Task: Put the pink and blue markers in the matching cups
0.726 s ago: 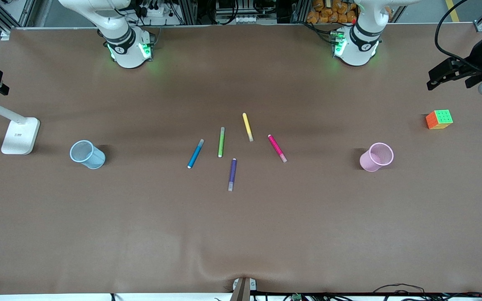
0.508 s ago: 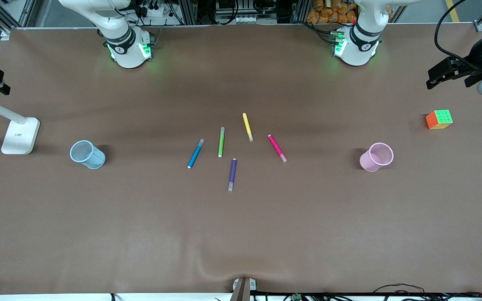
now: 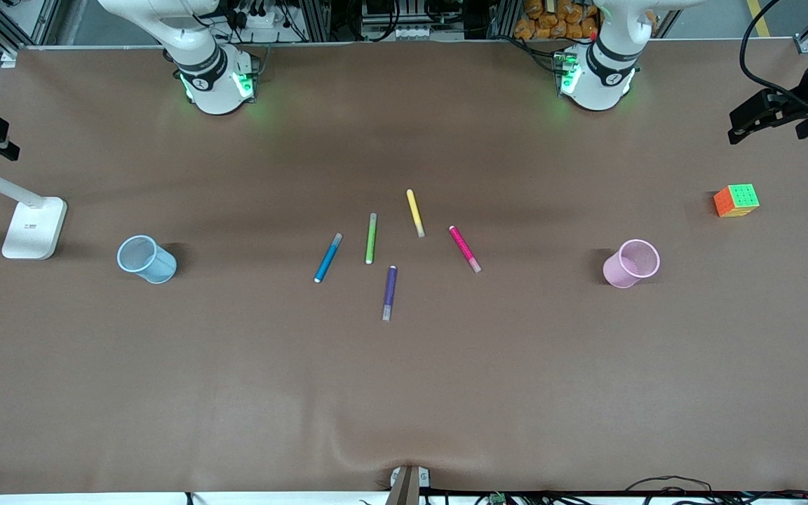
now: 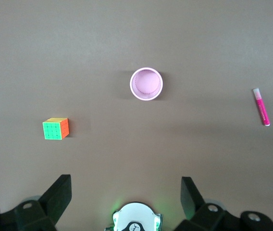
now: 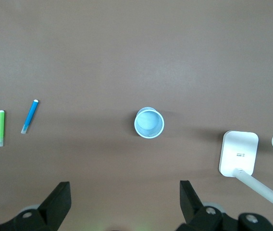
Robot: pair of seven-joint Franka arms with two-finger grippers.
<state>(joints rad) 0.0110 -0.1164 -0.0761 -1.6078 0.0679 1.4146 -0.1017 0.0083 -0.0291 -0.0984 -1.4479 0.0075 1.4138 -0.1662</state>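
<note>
- The brown table [image 3: 404, 393] fills nearly the whole front view, with both arm bases along the top edge.
- The left gripper [image 4: 127, 195] sits high at the upper right edge of the front view, over the left arm's end of the table; its two dark fingers [image 4: 57, 195] stand spread wide with nothing between them.
- The right gripper [image 5: 124, 197] is likewise up over the right arm's end of the table, at the upper left edge of the front view, probably the dark part seen there; its jaws are spread and empty.
- A white lamp base [image 3: 34, 227] lies at middle left of the front view.
- The blue cup [image 3: 146, 259] stands at left of centre, beside the lamp base.
- The pink cup [image 3: 631, 263] stands at right of centre.
- A colourful cube [image 3: 736, 200] sits toward the upper right, farther from the camera than the pink cup.
- Five markers lie fanned at the centre, none touching: the blue marker [image 3: 327, 258], green marker [image 3: 371, 238], yellow marker [image 3: 414, 212], pink marker [image 3: 464, 249], and purple marker [image 3: 389, 292] lowest in frame.
</note>
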